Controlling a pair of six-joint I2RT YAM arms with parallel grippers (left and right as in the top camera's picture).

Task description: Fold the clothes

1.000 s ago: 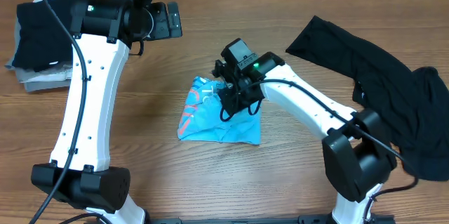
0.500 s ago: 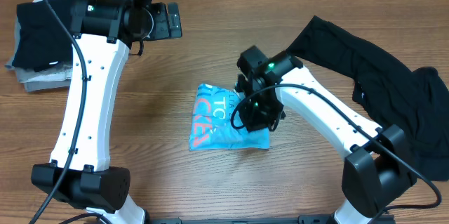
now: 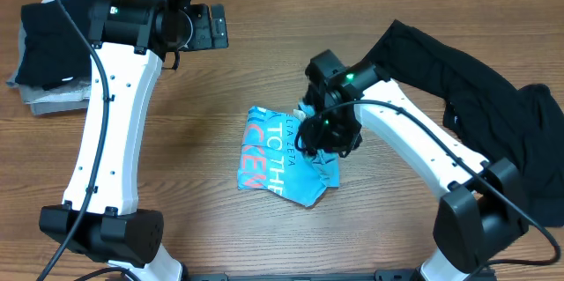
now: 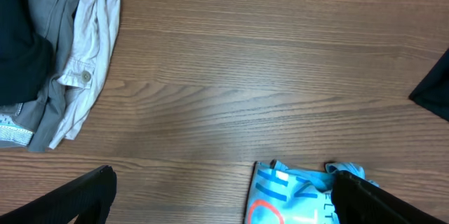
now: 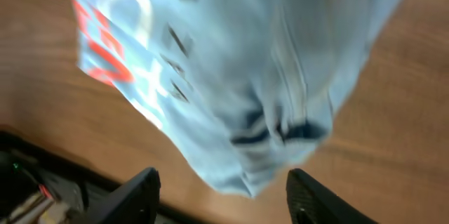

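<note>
The light blue T-shirt (image 3: 278,159) with white text and coral-red letters lies bunched and partly folded at mid-table. One corner points toward the front edge. My right gripper (image 3: 324,140) hovers over its right edge. In the right wrist view its jaws (image 5: 224,199) stand open, with the blurred shirt (image 5: 231,62) just ahead of them and not pinched. A black garment (image 3: 476,96) sprawls at the right. My left gripper (image 3: 211,25) is raised at the back left, open and empty (image 4: 224,210). The shirt's top edge (image 4: 295,192) shows by its right finger.
A pile of black, grey and white clothes (image 3: 48,52) lies at the back left corner and is also seen in the left wrist view (image 4: 63,55). A corner of the black garment (image 4: 431,90) shows at that view's right edge. Bare wood surrounds the shirt.
My right gripper has swung right across the shirt and opened, letting the cloth go. The shirt has spread out a little to show more of its lettering. The left arm has not moved.
</note>
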